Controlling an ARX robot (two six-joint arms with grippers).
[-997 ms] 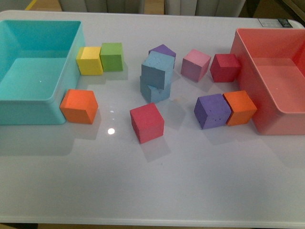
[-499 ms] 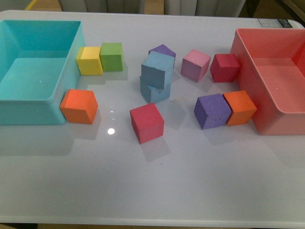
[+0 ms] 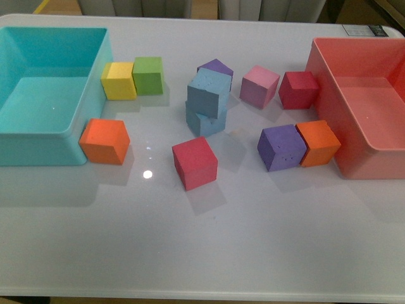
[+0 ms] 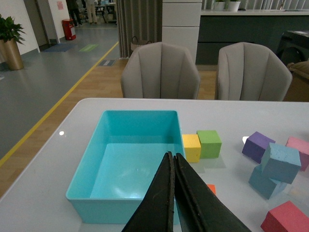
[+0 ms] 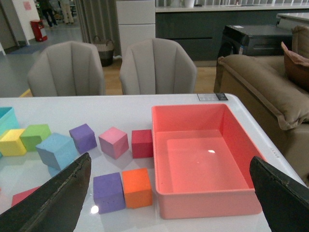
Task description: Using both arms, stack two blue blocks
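Both blue blocks sit mid-table: upper blue block [image 3: 209, 92] rests on lower blue block [image 3: 205, 119], twisted and overhanging toward the back, not flush. So the stack exists but is sloppy; my read is the task is done or at the retreat stage

Arms are out of the front view. Left gripper [image 4: 173, 162] has its fingers pressed together, nothing between them, hovering high up, short of the turquoise bin [image 4: 106, 195], well away from the stack. Right gripper [image 5: 169, 186] is spread wide, empty, one finger at each edge of its wrist view, over the table in front of the pink bin [image 5: 193, 203]

Neighbours: purple cube [image 3: 216, 66] just behind the stack, possibly touching the top block, can't tell. Red cube [image 3: 195, 163] near the front, clear of it. Pink cube [image 3: 259, 86] and dark red cube [image 3: 299, 89] to the right, apart

Doing it well from here:
- keep both arms high and outboard, no sweep across centre
- if squaring the top block, pinch its side faces lightly, lift a touch, rotate to match, set down straight
- don't push sideways; foam on foam slides, and the lower one looks free to shift
- watch the purple cube at the back on approach
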